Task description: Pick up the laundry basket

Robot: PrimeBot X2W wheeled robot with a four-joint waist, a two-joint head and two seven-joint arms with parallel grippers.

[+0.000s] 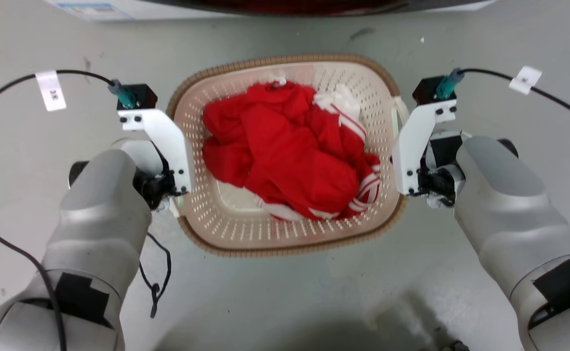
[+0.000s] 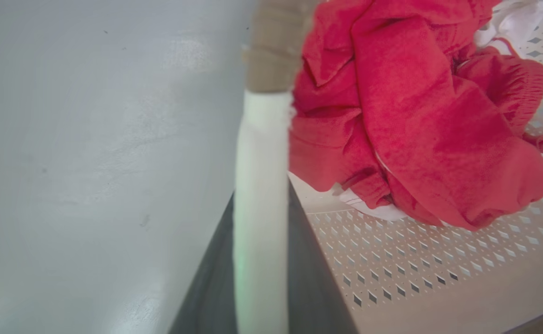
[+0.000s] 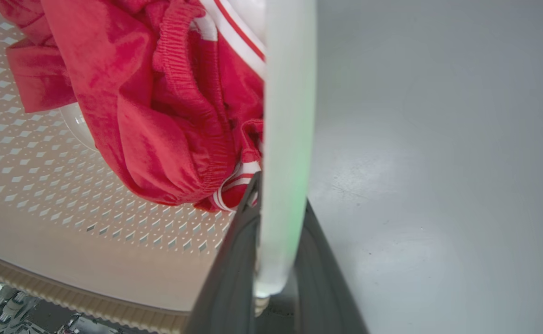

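Observation:
The laundry basket [image 1: 246, 229], cream with a brown woven rim, sits between my two arms and holds red clothes [image 1: 290, 146] with white stripes. My left gripper [image 1: 172, 192] is at the basket's left side. In the left wrist view its dark fingers [image 2: 315, 283] are shut on the white handle [image 2: 260, 176]. My right gripper [image 1: 424, 187] is at the basket's right side, and in the right wrist view its fingers [image 3: 227, 278] clamp the other white handle [image 3: 287, 116]. Whether the basket is off the floor I cannot tell.
A white machine's lower edge [image 1: 119, 9] runs along the top of the head view, just beyond the basket. Grey floor [image 1: 285, 302] surrounds the basket. Black cables [image 1: 17, 85] with white tags loop from both wrists.

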